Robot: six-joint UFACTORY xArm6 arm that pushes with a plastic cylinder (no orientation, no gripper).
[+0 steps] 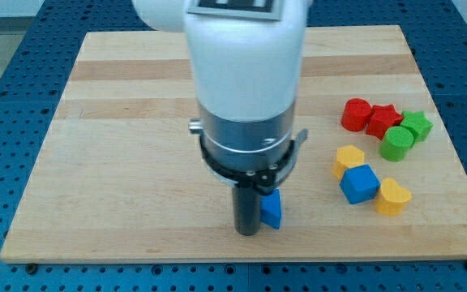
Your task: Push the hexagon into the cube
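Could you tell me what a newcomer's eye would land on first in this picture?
First, the big white and grey arm filling the view's centre, its dark rod ending at my tip near the board's bottom edge, with a blue block right beside it. Next, the colourful cluster at the view's right, around the blue cube.

Wooden board on blue pegboard table; clustered at view's right: red cylinder, red star, green star, green cylinder, yellow heart.

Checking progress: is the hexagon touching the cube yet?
Yes. The yellow hexagon sits against the blue cube on the view's right.
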